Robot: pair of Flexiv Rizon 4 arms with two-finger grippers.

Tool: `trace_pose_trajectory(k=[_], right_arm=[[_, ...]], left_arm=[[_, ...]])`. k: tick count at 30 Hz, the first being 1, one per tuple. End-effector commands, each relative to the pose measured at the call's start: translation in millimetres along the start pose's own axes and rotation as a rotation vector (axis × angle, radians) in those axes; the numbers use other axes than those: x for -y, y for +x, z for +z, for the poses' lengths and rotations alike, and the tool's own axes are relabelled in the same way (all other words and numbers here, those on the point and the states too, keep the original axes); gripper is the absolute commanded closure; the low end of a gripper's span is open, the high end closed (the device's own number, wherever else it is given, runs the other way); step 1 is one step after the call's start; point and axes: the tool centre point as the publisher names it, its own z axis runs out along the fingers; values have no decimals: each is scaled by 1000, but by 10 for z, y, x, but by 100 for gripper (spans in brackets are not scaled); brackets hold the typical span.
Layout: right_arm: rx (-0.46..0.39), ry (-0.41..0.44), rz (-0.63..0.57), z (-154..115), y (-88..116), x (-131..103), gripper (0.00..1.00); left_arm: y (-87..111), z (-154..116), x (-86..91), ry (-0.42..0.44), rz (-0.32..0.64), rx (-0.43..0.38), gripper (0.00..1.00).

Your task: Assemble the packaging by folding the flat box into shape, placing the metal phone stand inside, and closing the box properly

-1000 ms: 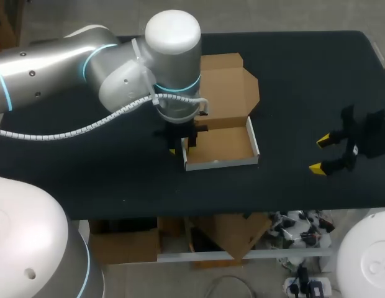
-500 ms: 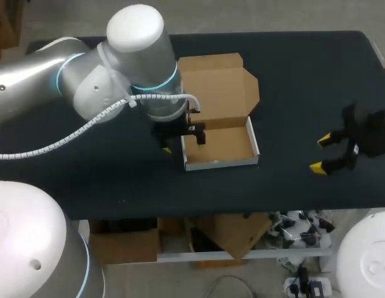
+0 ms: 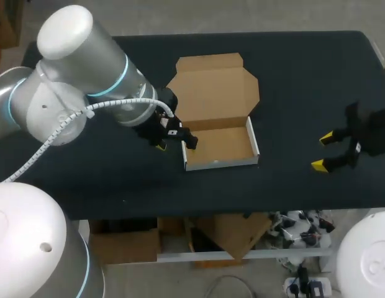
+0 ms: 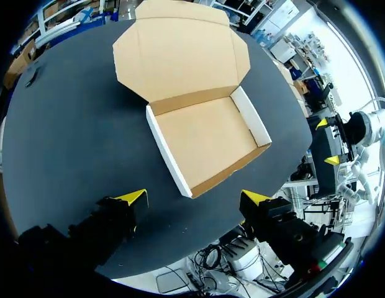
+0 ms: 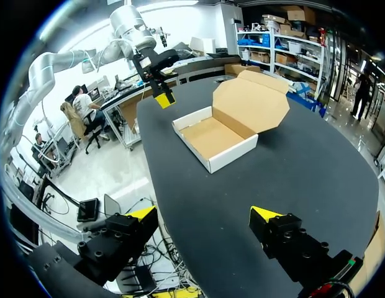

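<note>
While my left gripper (image 4: 194,198) hung spread beside box (image 3: 220,144) — right gripper (image 3: 322,151) spread too, well apart — careless pass risked clipping its upright wall, shoving it askew.

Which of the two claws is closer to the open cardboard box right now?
Left. The left gripper hangs open just off the box's left-hand wall, almost touching it. The right gripper is well away on the box's other side, also open.

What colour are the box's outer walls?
The box walls are white outside; left wrist view shows it best.
</note>
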Motion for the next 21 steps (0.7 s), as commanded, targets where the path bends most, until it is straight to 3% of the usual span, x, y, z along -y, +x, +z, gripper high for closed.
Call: trace_pose_trajectory(k=[1, 4, 10, 21], right_arm=[[-2, -14, 4, -43, -7, 17, 0], [-3, -28, 10, -66, -26, 25, 0], [-1, -42, 14, -109, -47, 18, 0], [7, -56, 69, -190, -73, 56, 0]], left_arm=[[-84, -362, -293, 87, 79, -208, 0], [-89, -517, -443, 122, 163, -231, 0], [-90, -671, -622, 181, 237, -214, 0], [-199, -838, -758, 231, 224, -172, 0]])
